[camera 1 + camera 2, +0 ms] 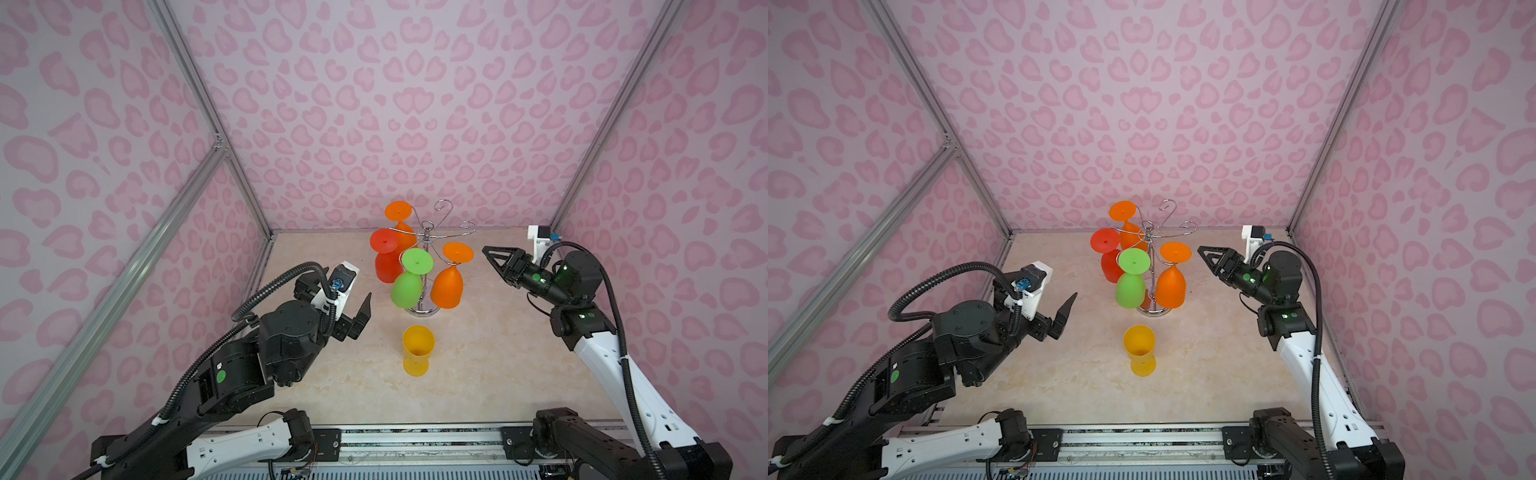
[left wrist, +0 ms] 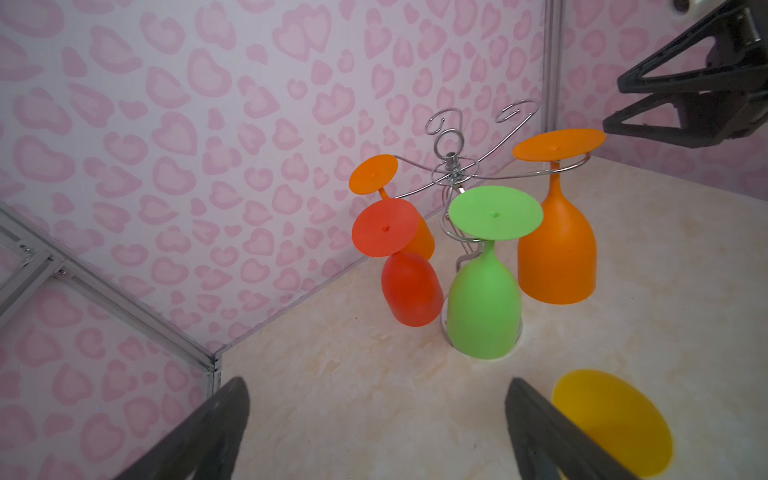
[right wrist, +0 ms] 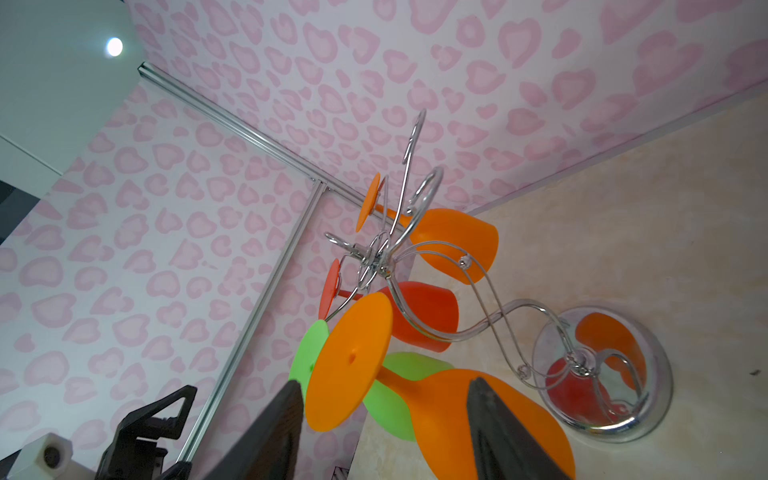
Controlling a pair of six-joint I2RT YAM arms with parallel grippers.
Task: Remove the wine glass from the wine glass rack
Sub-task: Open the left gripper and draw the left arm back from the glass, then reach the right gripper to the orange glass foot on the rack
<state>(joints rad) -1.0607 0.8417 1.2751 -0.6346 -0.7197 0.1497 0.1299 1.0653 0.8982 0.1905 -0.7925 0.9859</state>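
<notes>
Closest in the left wrist view is the left pincer (image 2: 374, 395), its fingers (image 2: 216, 428) spread wide along the bottom edge and gripping nothing. At lower right a yellow glass (image 2: 611, 419) stands on the counter (image 2: 332, 395), already off. Mid-frame, the wine glass rack (image 2: 451, 174) carries four inverted glasses by their feet: a green glass (image 2: 484, 299), a red glass (image 2: 411, 291) and two orange ones.

In the right wrist view the right pincer (image 3: 382, 399) is partly spread and empty. The near orange glass (image 3: 349, 361) is framed between its fingers, foot toward the lens.

In both top views the left arm (image 1: 291, 328) lies low and folded at lower left, aimed at the rack. The right arm (image 1: 611, 365) rises from lower right, its pincer level with that orange foot, near but apart.

The glasses look like light, stiff, matte plastic, hardly fragile. I would pinch the stem just under the foot and slide it outward along the hook, gently, since the wire rack looks easy to tip.
</notes>
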